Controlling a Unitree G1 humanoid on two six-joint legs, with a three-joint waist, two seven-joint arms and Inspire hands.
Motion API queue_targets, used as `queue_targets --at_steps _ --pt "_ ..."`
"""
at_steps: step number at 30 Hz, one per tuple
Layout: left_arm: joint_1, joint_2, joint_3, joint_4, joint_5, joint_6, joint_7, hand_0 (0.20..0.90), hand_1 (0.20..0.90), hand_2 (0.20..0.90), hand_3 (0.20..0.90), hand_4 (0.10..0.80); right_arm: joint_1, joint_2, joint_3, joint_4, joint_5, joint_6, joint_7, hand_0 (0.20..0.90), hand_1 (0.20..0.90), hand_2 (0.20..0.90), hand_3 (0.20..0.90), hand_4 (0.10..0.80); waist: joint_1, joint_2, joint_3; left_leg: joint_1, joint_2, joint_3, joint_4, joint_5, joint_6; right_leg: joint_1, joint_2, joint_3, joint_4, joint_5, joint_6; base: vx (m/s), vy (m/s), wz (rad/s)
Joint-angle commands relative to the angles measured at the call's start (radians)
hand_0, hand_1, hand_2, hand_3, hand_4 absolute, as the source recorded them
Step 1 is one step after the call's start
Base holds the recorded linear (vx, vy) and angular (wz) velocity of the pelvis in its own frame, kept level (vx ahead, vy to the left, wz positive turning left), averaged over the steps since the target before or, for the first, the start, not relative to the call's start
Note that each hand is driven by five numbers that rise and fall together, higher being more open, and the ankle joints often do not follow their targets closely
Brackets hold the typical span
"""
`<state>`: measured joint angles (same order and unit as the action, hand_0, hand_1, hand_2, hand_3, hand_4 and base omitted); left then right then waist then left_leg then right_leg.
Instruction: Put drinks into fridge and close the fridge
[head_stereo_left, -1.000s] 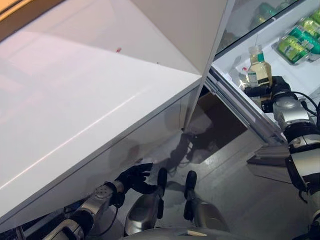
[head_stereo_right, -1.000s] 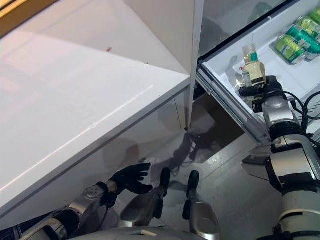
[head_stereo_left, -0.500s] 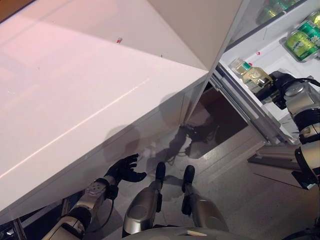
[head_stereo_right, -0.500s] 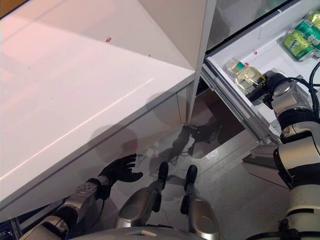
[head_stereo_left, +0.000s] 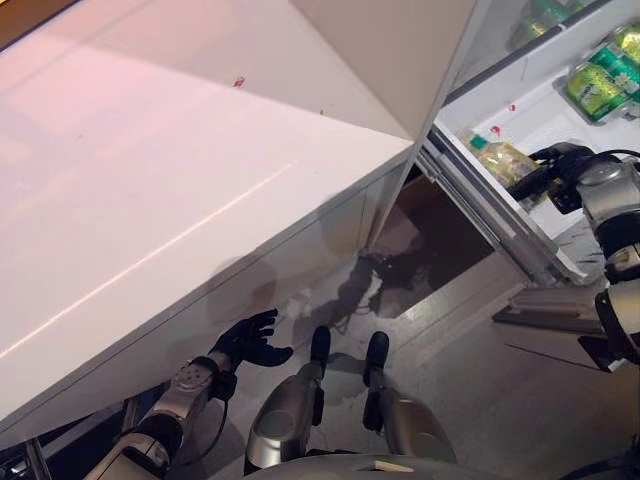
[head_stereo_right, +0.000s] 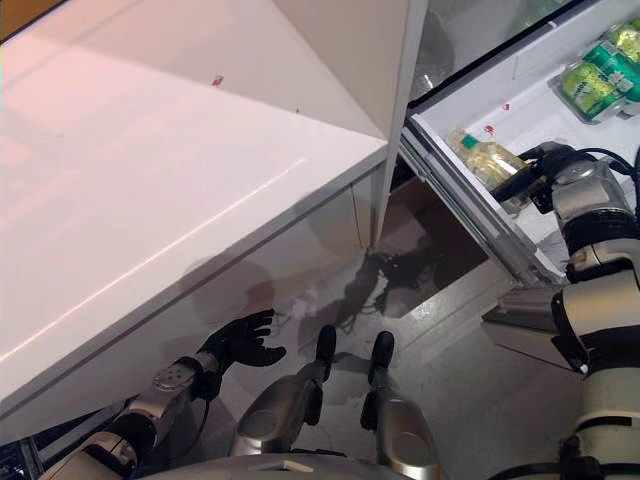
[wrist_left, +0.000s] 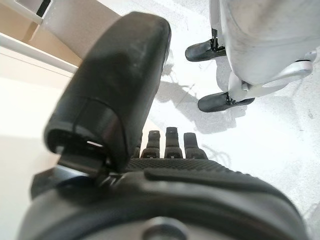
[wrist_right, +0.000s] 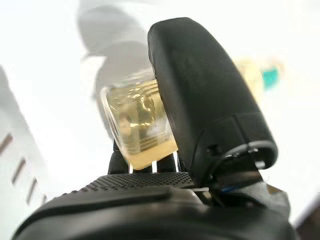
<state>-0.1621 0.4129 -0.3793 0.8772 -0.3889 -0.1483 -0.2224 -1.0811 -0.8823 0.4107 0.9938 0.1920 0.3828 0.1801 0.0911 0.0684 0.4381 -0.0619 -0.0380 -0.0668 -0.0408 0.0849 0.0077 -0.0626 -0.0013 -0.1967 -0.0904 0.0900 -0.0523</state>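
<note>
A clear bottle (head_stereo_right: 487, 160) of pale yellow drink with a green cap lies tilted on the white fridge shelf (head_stereo_right: 540, 110), its cap pointing away from my hand. My right hand (head_stereo_right: 548, 172) reaches into the fridge and is opening around the bottle's lower part. In the right wrist view the bottle's base (wrist_right: 135, 122) sits between my thumb (wrist_right: 200, 90) and the fingers beneath it. My left hand (head_stereo_left: 250, 340) hangs low under the white counter, open and empty; its straight fingers (wrist_left: 167, 145) show in the left wrist view.
Green cans (head_stereo_right: 600, 68) lie in a pack further back on the same shelf. A large white counter (head_stereo_left: 150, 200) fills the left. A white upright panel (head_stereo_left: 390, 50) stands between counter and fridge. The fridge's lower front rail (head_stereo_left: 490, 215) runs below the shelf.
The bottle stood upright one second ago; it has tipped over and now lies low on the shelf, with my right hand still on it. The left hand has moved a little.
</note>
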Motion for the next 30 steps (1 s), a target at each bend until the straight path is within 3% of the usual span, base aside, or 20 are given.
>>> queue_targets --at_steps 1,6,9,13,17,22,26,30 --pt "0.057 0.003 0.005 -0.045 0.036 -0.020 0.004 0.900 0.900 0.900 0.900 0.800 0.007 0.007 -0.019 -0.168 0.177 -0.097 -0.036 0.900 0.900 0.900 0.900 0.800 0.017 -0.039 -0.052 -0.043 0.010 0.042 0.068 -0.053 -0.025 -0.033 -0.034 0.035 0.158 -0.091 0.040 -0.002 0.068 -0.09" --pt "0.073 -0.005 0.015 -0.034 0.042 -0.024 0.015 0.900 0.900 0.900 0.900 0.800 0.067 -0.019 -0.093 -0.251 0.240 -0.161 -0.089 0.900 0.900 0.900 0.900 0.800 -0.002 -0.055 -0.077 -0.018 0.010 0.063 0.047 -0.056 -0.022 -0.019 -0.034 0.044 0.146 -0.084 0.048 -0.015 0.073 -0.10" --pt "0.087 -0.009 0.021 -0.017 0.048 -0.026 0.022 0.900 0.900 0.900 0.900 0.800 0.085 -0.048 -0.124 -0.309 0.215 -0.247 -0.169 0.900 0.900 0.900 0.900 0.800 -0.012 -0.067 -0.098 0.001 0.012 0.076 0.035 -0.059 -0.019 -0.007 -0.033 0.051 0.139 -0.082 0.054 -0.013 0.073 -0.05" --pt "0.115 -0.022 0.032 0.043 0.050 -0.041 0.034 0.900 0.900 0.900 0.900 0.800 0.149 -0.080 -0.226 -0.565 0.031 -0.482 -0.452 0.900 0.900 0.900 0.900 0.800 -0.041 -0.086 -0.148 0.039 0.011 0.091 0.014 -0.065 -0.010 0.018 -0.027 0.073 0.130 -0.082 0.067 0.018 0.087 -0.13" --pt "0.120 -0.063 0.051 0.101 0.075 -0.024 0.038 0.900 0.900 0.900 0.900 0.800 0.304 -0.042 -0.407 -0.816 -0.134 -0.669 -0.749 0.900 0.900 0.900 0.900 0.800 -0.072 -0.087 -0.207 0.073 0.001 0.102 0.006 -0.084 0.004 0.042 -0.028 0.103 0.122 -0.084 0.081 0.010 0.123 -0.12" --pt "0.127 -0.092 0.031 0.131 0.103 0.001 0.033 0.900 0.900 0.900 0.900 0.800 0.434 0.025 -0.542 -0.779 -0.008 -0.813 -0.917 0.900 0.900 0.900 0.900 0.800 -0.078 -0.084 -0.266 0.112 -0.017 0.104 0.018 -0.117 0.019 0.084 -0.038 0.131 0.103 -0.081 0.095 0.046 0.107 -0.10" --pt "0.136 -0.097 0.014 0.146 0.101 0.011 0.022 0.900 0.900 0.900 0.900 0.800 0.503 0.070 -0.628 -0.632 0.190 -0.912 -0.906 0.900 0.900 0.900 0.900 0.800 -0.079 -0.082 -0.291 0.132 -0.034 0.114 0.058 -0.150 0.030 0.115 -0.051 0.150 0.092 -0.073 0.101 0.055 0.105 -0.18" --pt "0.137 -0.103 0.000 0.169 0.111 0.022 0.021 0.900 0.900 0.900 0.900 0.800 0.550 0.137 -0.674 -0.564 0.287 -0.944 -0.949 0.900 0.900 0.900 0.900 0.800 -0.076 -0.083 -0.284 0.132 -0.052 0.113 0.127 -0.187 0.048 0.129 -0.066 0.168 0.108 -0.073 0.103 0.029 0.076 -0.22"
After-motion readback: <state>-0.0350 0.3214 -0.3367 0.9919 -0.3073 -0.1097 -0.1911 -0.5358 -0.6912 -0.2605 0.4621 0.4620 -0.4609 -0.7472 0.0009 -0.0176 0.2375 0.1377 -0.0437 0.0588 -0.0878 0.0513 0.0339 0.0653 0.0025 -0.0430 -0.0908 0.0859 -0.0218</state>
